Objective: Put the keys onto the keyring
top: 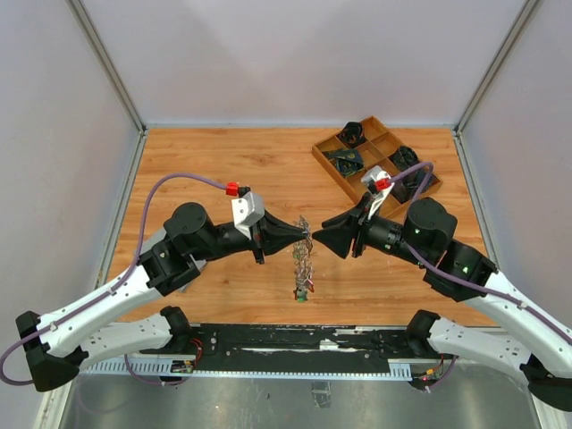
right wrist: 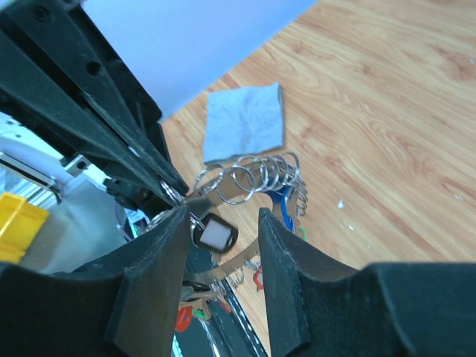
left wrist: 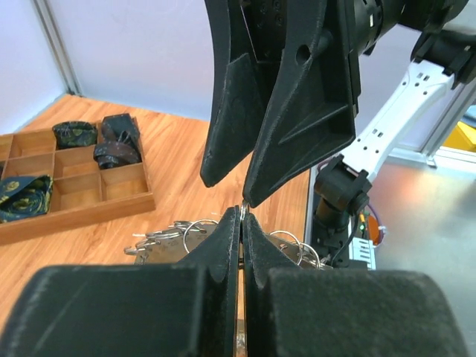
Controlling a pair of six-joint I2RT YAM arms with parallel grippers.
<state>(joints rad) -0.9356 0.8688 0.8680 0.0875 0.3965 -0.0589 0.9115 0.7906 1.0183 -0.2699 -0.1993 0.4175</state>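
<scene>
**Left gripper [top: 302, 236] pinches the keyring [top: 304, 264]; right gripper [top: 317, 238] faces it, jaws apart.**
The left gripper's fingers [left wrist: 223, 249] are pressed together on the ring's wire, and the keys [right wrist: 256, 175] hang in a bunch just below both tips. The right gripper's fingers stand moderately spread, nearly tip to tip with the left's. A black-tagged key [right wrist: 216, 234] sits in the gap between them, gripped by neither. A wooden tray [top: 323, 158] lies behind the right gripper.

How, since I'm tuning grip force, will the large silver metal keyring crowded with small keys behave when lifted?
Probably floppy: the large silver keyring hangs as a loose, dangling cluster from the shut left gripper. Likely heavy for its size, being packed with small metal keys. It could swing or slip, being pinched only at the fingertips.
</scene>
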